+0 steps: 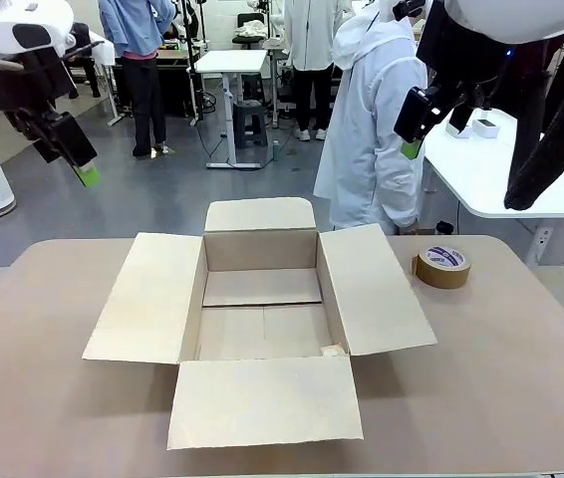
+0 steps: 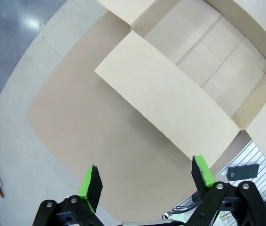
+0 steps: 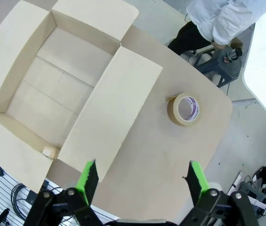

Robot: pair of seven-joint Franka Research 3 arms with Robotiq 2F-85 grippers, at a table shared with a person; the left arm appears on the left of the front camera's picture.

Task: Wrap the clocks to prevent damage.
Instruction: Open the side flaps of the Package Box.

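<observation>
Carton (image 1: 147, 299): matt pale-brown cardboard, smooth, creased.
Table (image 1: 501, 388): smooth matt beige top.
Tape roll (image 1: 442, 266): brown, faint sheen.
Person's coat (image 1: 367, 139): white cloth, matt.
Left gripper (image 2: 146, 165): matt black fingers, green pads (image 2: 89, 184).

The left gripper (image 2: 145, 173) and right gripper (image 3: 140, 173) are hovering high above the tabletop's sides, fingers spread apart.

arms (image 1: 28, 25): white | left end effector (image 2: 146, 168): black, green pads (image 2: 202, 170), silver screws | right end effector (image 3: 141, 165): same
</observation>
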